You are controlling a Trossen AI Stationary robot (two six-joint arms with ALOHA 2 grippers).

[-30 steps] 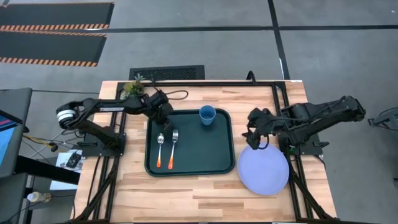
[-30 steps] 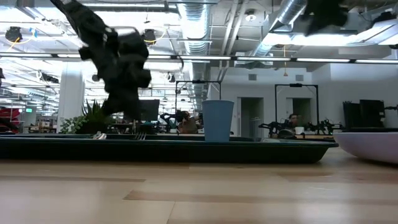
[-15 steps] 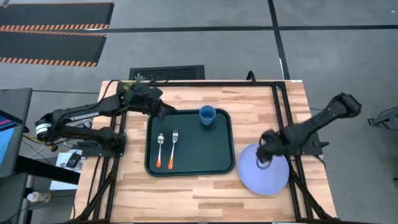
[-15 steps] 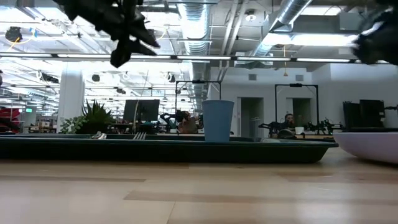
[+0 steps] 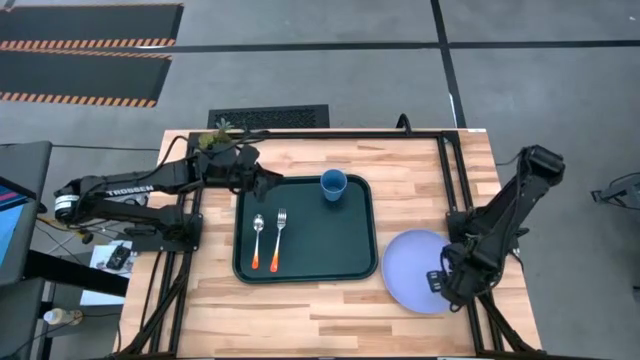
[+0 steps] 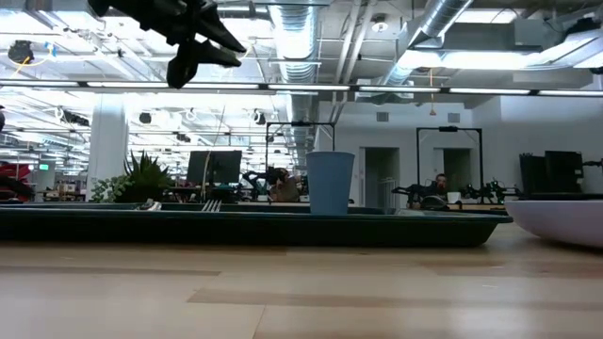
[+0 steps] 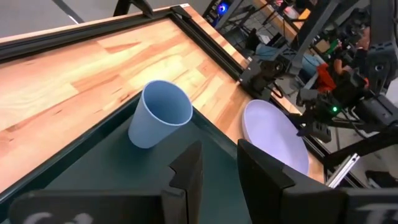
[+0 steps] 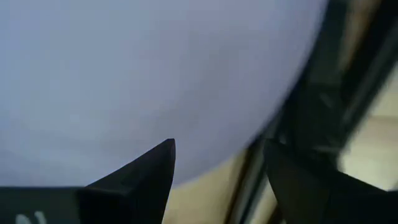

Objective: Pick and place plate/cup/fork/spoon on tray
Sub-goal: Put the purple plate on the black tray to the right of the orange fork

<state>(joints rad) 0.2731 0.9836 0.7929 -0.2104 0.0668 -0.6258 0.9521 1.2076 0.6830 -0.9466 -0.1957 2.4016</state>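
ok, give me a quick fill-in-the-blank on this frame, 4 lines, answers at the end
1. The cup stands in a far corner of the ____.
2. The fork and spoon lie side by side on the tray, both with ____ handles.
3. The plate lies on the ____, beside the tray, not on it.
4. The right gripper is at the edge of the ____.

Missing words: tray; orange; table; plate
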